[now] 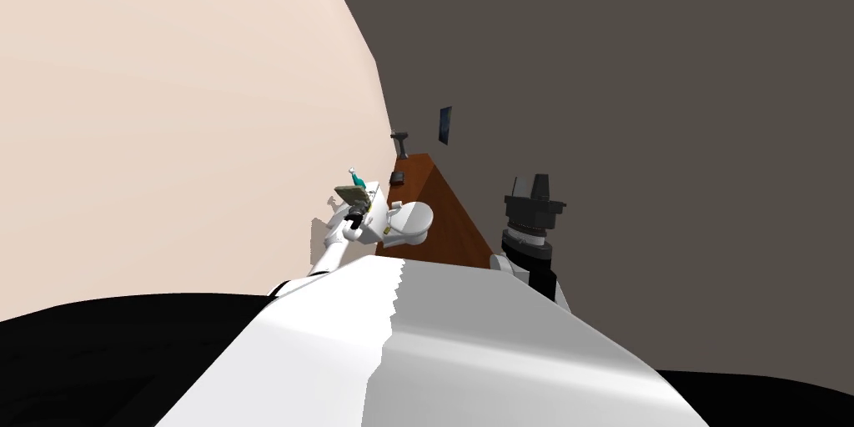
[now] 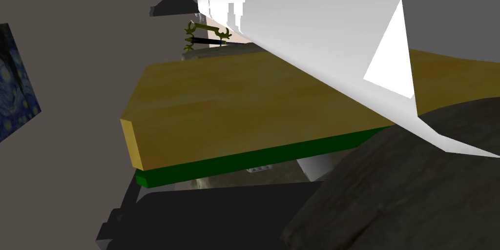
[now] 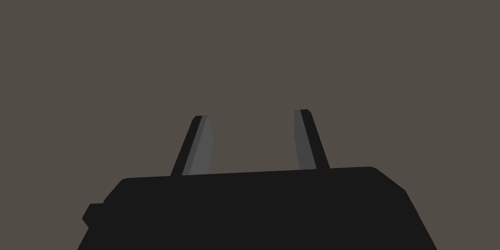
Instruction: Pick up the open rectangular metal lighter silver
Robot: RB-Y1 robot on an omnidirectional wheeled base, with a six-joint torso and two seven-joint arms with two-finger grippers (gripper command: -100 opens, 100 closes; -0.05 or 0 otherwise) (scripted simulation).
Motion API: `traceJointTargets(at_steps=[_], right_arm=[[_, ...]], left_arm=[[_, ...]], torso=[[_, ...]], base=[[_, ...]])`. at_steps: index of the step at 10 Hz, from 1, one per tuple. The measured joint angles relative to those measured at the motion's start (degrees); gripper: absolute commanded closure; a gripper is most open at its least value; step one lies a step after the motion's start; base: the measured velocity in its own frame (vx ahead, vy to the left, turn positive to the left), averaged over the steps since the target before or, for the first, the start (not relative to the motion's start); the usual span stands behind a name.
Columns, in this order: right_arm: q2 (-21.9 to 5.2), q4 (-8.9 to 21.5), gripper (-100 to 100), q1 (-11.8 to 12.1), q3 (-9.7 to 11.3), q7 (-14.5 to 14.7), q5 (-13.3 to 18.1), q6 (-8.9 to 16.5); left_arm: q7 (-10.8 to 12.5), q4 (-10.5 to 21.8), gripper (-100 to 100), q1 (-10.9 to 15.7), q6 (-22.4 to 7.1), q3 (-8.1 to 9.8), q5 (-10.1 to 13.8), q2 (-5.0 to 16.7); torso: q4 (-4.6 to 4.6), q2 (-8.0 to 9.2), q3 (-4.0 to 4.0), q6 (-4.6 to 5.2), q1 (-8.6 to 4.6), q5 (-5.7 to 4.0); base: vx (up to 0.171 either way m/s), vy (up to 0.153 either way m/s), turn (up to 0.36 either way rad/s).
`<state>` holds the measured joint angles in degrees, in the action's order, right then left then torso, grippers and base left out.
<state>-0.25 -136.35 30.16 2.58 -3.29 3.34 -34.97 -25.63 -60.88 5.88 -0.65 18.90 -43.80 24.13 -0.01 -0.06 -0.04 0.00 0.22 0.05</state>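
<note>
The left hand is at the yellow slab with a green underside; I cannot tell its grip. Whether the small pale piece just under the slab's green edge is the lighter, I cannot tell. The right hand, well apart from the slab, is released, fingers spread.

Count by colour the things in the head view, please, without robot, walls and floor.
White: 1, toilet
Dark grey: 2, stand, small flat item
Yellowish: 1, board
Teal: 1, bottle-like item
Blue: 1, wall picture
Total: 6
</note>
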Motion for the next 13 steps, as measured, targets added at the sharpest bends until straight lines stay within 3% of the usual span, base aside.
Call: traceJointTargets(at_steps=[7,10,11,13], right_arm=[[0.0,0.0,0,0.0,0.0,0.0,0.0,0.0],[0.0,0.0,0,0.0,0.0,0.0,0.0,0.0],[0.0,0.0,0,0.0,0.0,0.0,0.0,0.0],[0.0,0.0,0,-0.01,0.0,0.0,0.0,0.0]], left_arm=[[-8.77,3.72,-100,4.88,0.63,-0.28,5.38,-1.49],[-13.39,6.5,-100,7.65,1.83,0.69,7.49,-2.71],[-13.86,6.66,100,7.78,1.97,0.74,7.6,-2.76],[-13.8,6.65,100,7.75,1.96,0.71,7.6,-2.82]], torso=[[0.0,0.01,0.0,0.01,-0.01,0.0],[0.0,0.01,0.0,0.0,0.0,0.0],[0.0,0.01,0.01,0.01,-0.02,0.0],[0.01,0.01,0.01,0.0,0.0,-0.03]], base=[[0.0,0.013,0.057],[-0.001,0.011,0.038],[0.001,-0.001,-0.016],[-0.001,0.0,0.006]])
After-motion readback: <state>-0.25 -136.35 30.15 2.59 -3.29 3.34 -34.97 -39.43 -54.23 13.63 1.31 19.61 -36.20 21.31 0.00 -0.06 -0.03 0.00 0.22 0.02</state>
